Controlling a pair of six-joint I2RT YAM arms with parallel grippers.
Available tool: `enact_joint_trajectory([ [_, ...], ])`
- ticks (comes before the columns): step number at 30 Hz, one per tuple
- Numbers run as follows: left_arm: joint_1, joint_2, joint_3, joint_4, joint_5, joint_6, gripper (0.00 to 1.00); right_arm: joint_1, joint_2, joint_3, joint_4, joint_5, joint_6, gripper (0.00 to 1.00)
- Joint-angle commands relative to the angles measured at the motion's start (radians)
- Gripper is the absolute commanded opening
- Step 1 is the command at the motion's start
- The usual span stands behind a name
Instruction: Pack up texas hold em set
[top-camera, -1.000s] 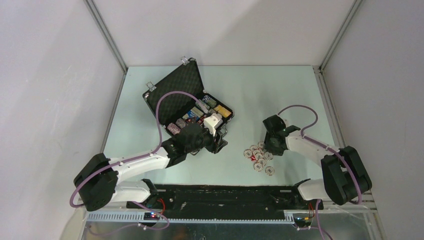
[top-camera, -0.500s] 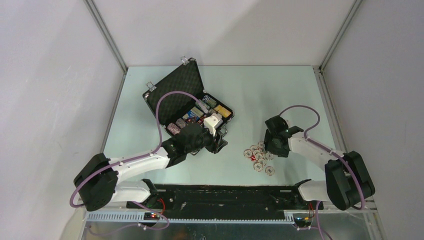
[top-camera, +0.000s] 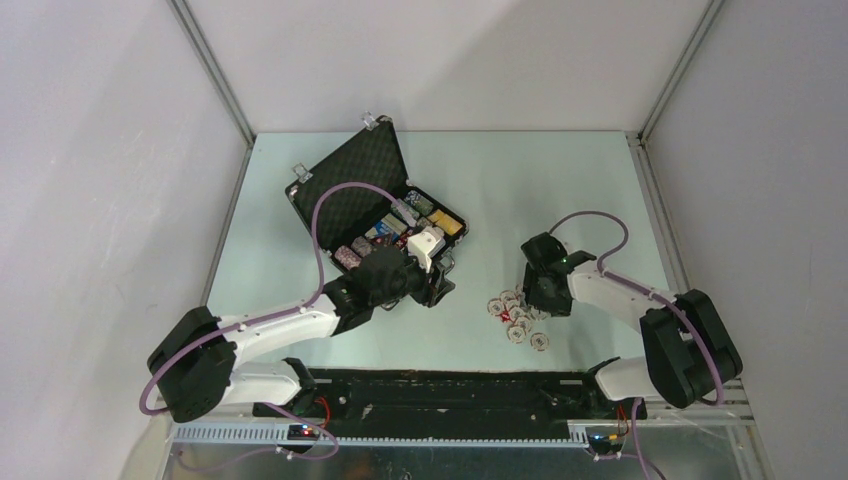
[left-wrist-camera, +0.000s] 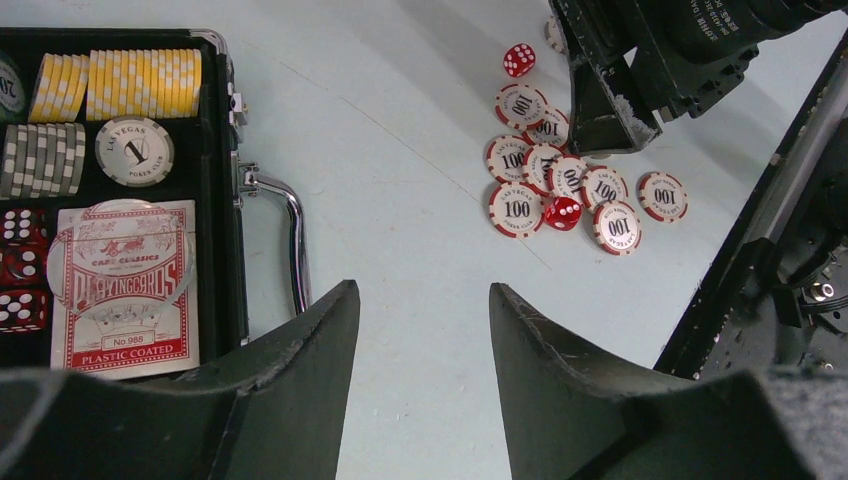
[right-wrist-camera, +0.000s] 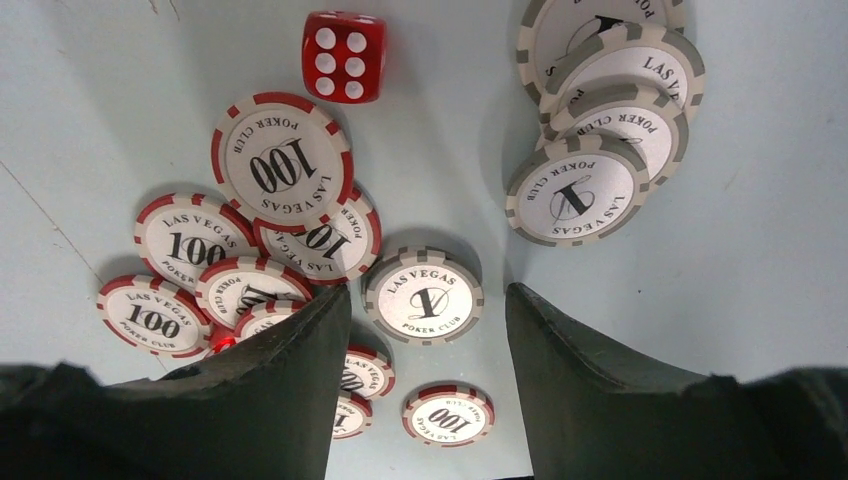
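Observation:
The black case (top-camera: 352, 186) lies open at the back left. Its tray holds yellow chips (left-wrist-camera: 120, 82), grey chips (left-wrist-camera: 40, 160), a card deck (left-wrist-camera: 125, 290) and red dice (left-wrist-camera: 18, 262). My left gripper (left-wrist-camera: 425, 290) hangs open and empty over the table, just right of the silver handle (left-wrist-camera: 292, 240). Loose red chips (right-wrist-camera: 282, 160) and grey chips (right-wrist-camera: 575, 195) lie scattered with a red die (right-wrist-camera: 343, 55) on the table (top-camera: 515, 315). My right gripper (right-wrist-camera: 430, 295) is open low over them. One grey chip (right-wrist-camera: 423, 297) lies between its tips and a red chip (right-wrist-camera: 448, 413) between its fingers.
A second red die (left-wrist-camera: 563, 212) sits among the loose chips. Grey walls close off the table on the left, back and right. The arm bases and a black rail (top-camera: 440, 390) run along the near edge.
The right gripper has opened wider and shifted slightly left over the loose chips. The left arm has not moved.

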Motion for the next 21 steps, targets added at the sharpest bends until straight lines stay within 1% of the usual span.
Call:
enact_joint_trajectory([
  [1,-0.004,0.001,0.015,0.019,-0.014,0.027,0.57,0.009,0.052,-0.003,-0.006,0.046,0.014,0.60],
  [8,-0.004,-0.001,0.015,0.017,-0.014,0.027,0.57,0.012,0.096,0.009,-0.024,0.031,0.020,0.56],
  [13,-0.004,0.002,0.019,0.017,-0.013,0.028,0.57,0.015,0.087,0.009,-0.051,0.036,0.031,0.47],
  [14,-0.004,0.003,0.019,0.017,-0.012,0.028,0.57,0.014,0.083,0.009,-0.053,0.036,0.031,0.43],
  [15,-0.005,0.005,0.020,0.017,-0.010,0.027,0.57,0.015,0.080,0.009,-0.055,0.035,0.031,0.42],
  [21,-0.004,0.002,0.018,0.019,-0.011,0.027,0.57,-0.009,0.032,0.009,-0.073,0.014,0.031,0.36],
])
